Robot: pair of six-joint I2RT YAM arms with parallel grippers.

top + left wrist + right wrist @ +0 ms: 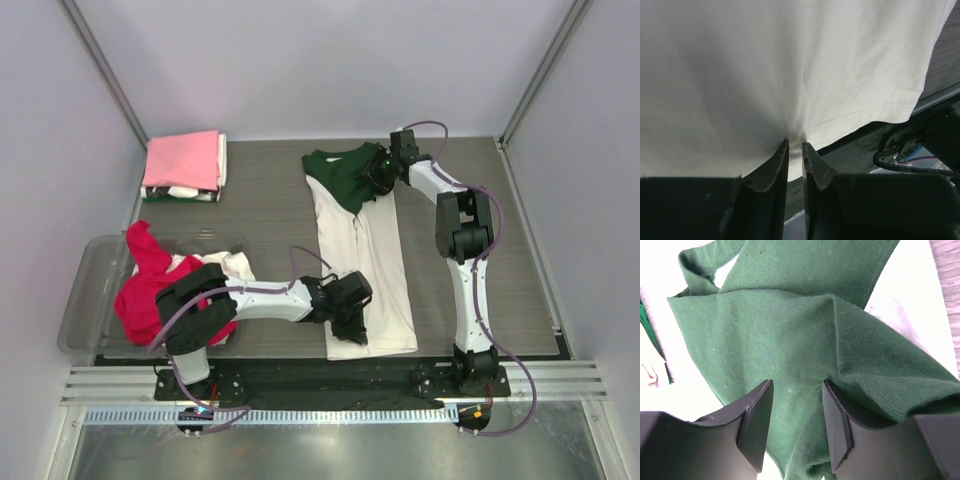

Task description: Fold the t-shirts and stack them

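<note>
A cream-white t-shirt (365, 260) lies folded into a long strip down the middle of the table. My left gripper (352, 322) is shut on its near hem; in the left wrist view the pale cloth (790, 65) is pinched between the narrow jaws of the left gripper (795, 142). Dark green cloth (340, 175) lies over the strip's far end. My right gripper (378, 170) sits on it, and in the right wrist view the right gripper (797, 382) stands open with the green fabric (770, 335) bunched between the fingers. A red-magenta t-shirt (145, 290) hangs out of the bin.
A clear plastic bin (95, 275) stands at the near left, also holding a white garment (232, 265). A folded stack topped by a pale pink t-shirt (183, 160) sits at the far left. White walls enclose the table on three sides.
</note>
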